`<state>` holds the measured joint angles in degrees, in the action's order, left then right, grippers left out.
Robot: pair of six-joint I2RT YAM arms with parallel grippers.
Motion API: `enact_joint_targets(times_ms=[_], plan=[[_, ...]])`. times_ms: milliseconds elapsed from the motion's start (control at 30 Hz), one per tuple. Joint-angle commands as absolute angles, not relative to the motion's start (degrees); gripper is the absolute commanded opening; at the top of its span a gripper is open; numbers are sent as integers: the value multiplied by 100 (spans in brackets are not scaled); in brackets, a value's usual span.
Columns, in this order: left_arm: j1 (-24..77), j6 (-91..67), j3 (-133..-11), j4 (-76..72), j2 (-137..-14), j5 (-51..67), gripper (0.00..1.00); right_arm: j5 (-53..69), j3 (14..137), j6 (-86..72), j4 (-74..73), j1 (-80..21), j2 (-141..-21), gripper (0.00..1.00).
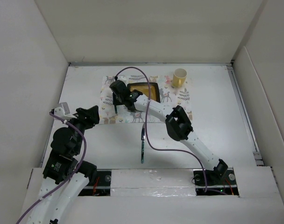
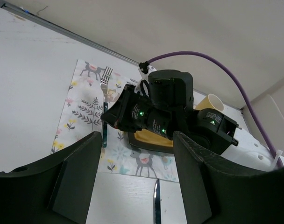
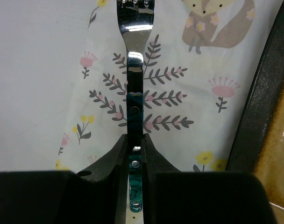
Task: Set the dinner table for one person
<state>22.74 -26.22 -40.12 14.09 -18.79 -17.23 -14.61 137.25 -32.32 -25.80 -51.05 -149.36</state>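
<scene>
We see the right hand (image 3: 135, 140) clenched on the green handle of a fork (image 3: 135, 70), its fingers pinching the handle from both sides and the tines pointing away from the wrist. The fork is low over the left part of a deer-and-tree placemat (image 1: 184, 100), just left of a dark square dish (image 1: 144, 91) with a yellow inside; we cannot tell whether it rests flat on the cloth. A yellow cup (image 1: 180, 77) stands on the mat's far right corner. The placemat lies towards the far side of the white worktop (image 1: 216, 121), and a knife (image 1: 143, 147) lies on the bare worktop near the mat's near edge. Our left hand (image 2: 137, 137) is released, fingers spread wide and holding nothing, at the left side.
</scene>
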Motion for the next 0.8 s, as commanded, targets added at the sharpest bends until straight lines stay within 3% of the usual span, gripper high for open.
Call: enact_joint_targets(times_ms=[0,333,433,667,767], plan=[[2250,-2602,-4113,1213,-1934,-1635,59,-1380,13738,-3612,-2355,-5098,-14801,0],[2250,-2602,-4113,1222,-1942,-1600,59,-1591,12911,-4043,-2021,-5159,-14581,0],[2250,-2593,-4104,1213,-1942,-1617,59,-1565,12903,-4069,-2022,-5159,-14599,8],[2250,-2593,-4105,1222,-1960,-1626,59,-1424,12490,-4096,-1610,-5159,-14126,40],[2250,-2584,-4113,1222,-1977,-1608,59,-1406,12218,-4034,-1433,-5159,-13687,44]])
